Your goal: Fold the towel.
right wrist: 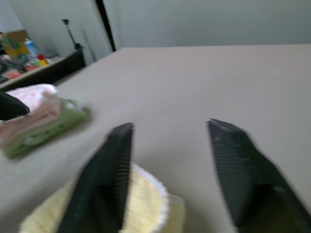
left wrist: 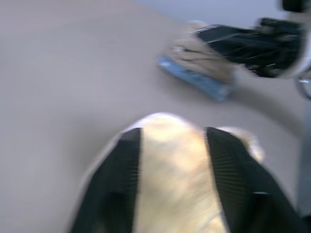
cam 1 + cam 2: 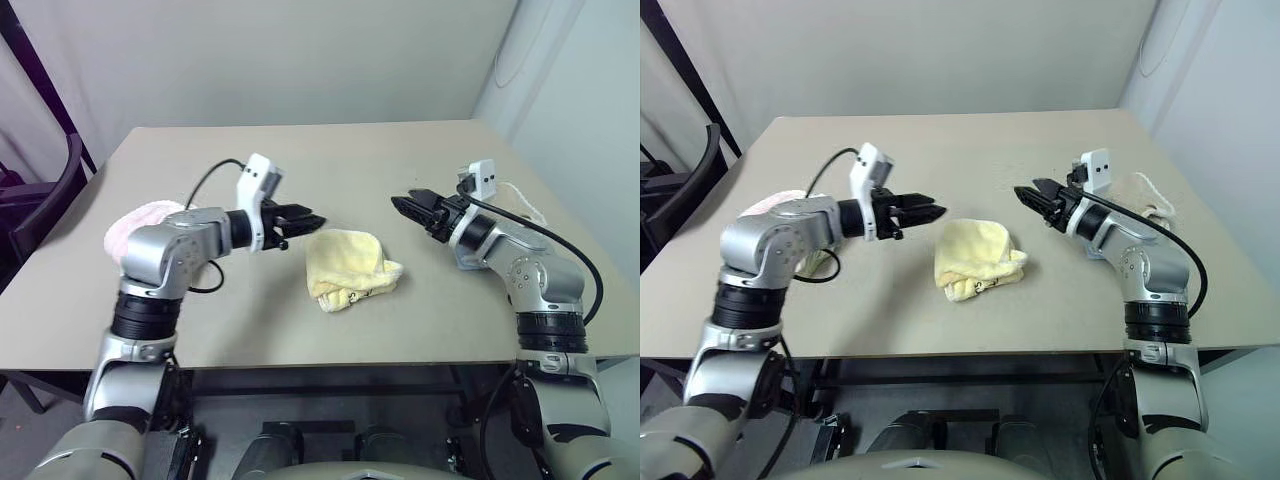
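Observation:
The towel (image 3: pixel 350 266) is pale yellow and lies bunched in a small folded heap at the middle of the table (image 3: pixel 300 160), with a small dark mark near its front edge. My left gripper (image 3: pixel 306 219) hovers just left of the towel, above the table, pointing right toward it. Its fingers (image 2: pixel 121 179) stand apart with nothing between them. My right gripper (image 3: pixel 407 207) hovers to the right of the towel and points left. Its fingers (image 1: pixel 109 174) are also apart and empty. Neither gripper touches the towel.
A pink fluffy towel (image 3: pixel 138 224) lies on the table's left side, on a green one (image 1: pixel 46 133). A beige towel (image 2: pixel 201 53) on a blue one lies at the right, behind my right arm. A dark chair (image 3: pixel 45 200) stands off the left edge.

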Tool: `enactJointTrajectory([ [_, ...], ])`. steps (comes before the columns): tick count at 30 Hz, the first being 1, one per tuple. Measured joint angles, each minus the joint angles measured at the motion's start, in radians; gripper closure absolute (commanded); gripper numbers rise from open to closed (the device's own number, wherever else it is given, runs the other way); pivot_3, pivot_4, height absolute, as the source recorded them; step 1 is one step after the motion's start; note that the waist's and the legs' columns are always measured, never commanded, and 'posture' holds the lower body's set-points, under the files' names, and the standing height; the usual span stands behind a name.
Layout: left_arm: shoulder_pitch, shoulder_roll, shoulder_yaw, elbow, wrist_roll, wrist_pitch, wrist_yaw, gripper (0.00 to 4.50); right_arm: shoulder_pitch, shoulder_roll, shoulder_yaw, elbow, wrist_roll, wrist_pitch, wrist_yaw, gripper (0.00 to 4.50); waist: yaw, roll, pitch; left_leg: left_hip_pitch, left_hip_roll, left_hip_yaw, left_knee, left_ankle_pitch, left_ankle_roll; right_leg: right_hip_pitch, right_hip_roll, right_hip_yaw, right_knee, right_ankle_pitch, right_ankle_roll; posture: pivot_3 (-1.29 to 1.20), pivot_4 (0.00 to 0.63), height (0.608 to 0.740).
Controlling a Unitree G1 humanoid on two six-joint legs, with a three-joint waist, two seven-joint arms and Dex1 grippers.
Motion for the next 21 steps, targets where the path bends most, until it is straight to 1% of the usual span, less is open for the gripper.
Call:
enactJointTrajectory([
  [1, 0.009, 0.017, 0.001, 0.0, 0.003, -0.009, -0.005, 3.89, -0.005, 0.002, 0.0, -0.005, 0.012, 0.013, 0.001, 3.48, 0.001, 0.0, 0.0, 0.0, 0.0, 0.0, 0.0, 0.0, 0.0, 0.0, 0.0, 0.0, 0.0, 0.0, 0.0, 0.0, 0.0, 0.74],
  [3, 0.019, 0.033, -0.003, 0.01, 0.023, -0.044, -0.011, 4.5, -0.02, 0.006, 0.005, -0.024, 0.033, 0.039, 0.002, 4.15, 0.002, 0.0, 0.0, 0.0, 0.0, 0.0, 0.0, 0.0, 0.0, 0.0, 0.0, 0.0, 0.0, -0.001, -0.002, 0.0, 0.0, 0.74],
  [4, 0.022, 0.033, -0.009, 0.013, 0.032, -0.066, -0.022, 4.5, -0.028, 0.01, 0.007, -0.034, 0.044, 0.052, 0.004, 4.48, 0.003, 0.0, 0.0, 0.0, 0.0, 0.0, 0.0, 0.0, 0.0, 0.0, 0.0, 0.0, 0.0, -0.001, -0.002, 0.0, 0.0, 0.74],
  [7, 0.048, 0.036, -0.063, 0.008, 0.058, -0.141, -0.074, 4.5, -0.044, 0.023, 0.033, -0.057, 0.067, 0.08, 0.029, 4.48, 0.001, 0.0, 0.0, 0.0, 0.0, 0.0, -0.001, 0.0, 0.0, 0.0, 0.0, 0.0, 0.0, -0.001, -0.002, 0.0, 0.0, 0.74],
  [10, 0.077, 0.032, -0.167, 0.027, 0.146, -0.27, -0.11, 4.5, -0.044, 0.032, 0.1, -0.036, 0.049, 0.076, 0.069, 4.48, 0.001, 0.0, 0.0, 0.0, 0.0, 0.0, -0.001, 0.0, 0.0, -0.001, 0.0, 0.0, 0.0, -0.001, -0.002, 0.0, 0.0, 0.74],
  [12, 0.078, 0.008, -0.205, 0.08, 0.188, -0.34, -0.118, 4.5, -0.044, 0.037, 0.128, 0.006, 0.037, 0.059, 0.095, 4.48, 0.003, 0.0, 0.0, 0.0, 0.0, 0.0, 0.0, 0.0, 0.0, -0.001, 0.0, 0.0, 0.0, -0.001, -0.002, 0.0, 0.0, 0.74],
  [16, 0.075, -0.04, -0.236, 0.224, 0.267, -0.471, -0.125, 4.5, -0.049, 0.053, 0.168, 0.121, -0.017, -0.015, 0.13, 4.48, 0.001, 0.0, 0.0, 0.0, 0.0, 0.0, 0.0, 0.0, 0.0, -0.001, 0.0, 0.0, 0.0, -0.001, -0.002, 0.0, 0.0, 0.74],
  [21, 0.053, -0.155, -0.26, 0.408, 0.325, -0.614, -0.128, 4.5, -0.052, 0.088, 0.244, 0.256, -0.107, -0.126, 0.181, 4.48, 0.001, 0.0, 0.0, 0.0, 0.0, 0.0, 0.0, 0.0, 0.0, -0.001, 0.0, 0.0, 0.001, 0.001, 0.001, 0.0, 0.0, 0.74],
])
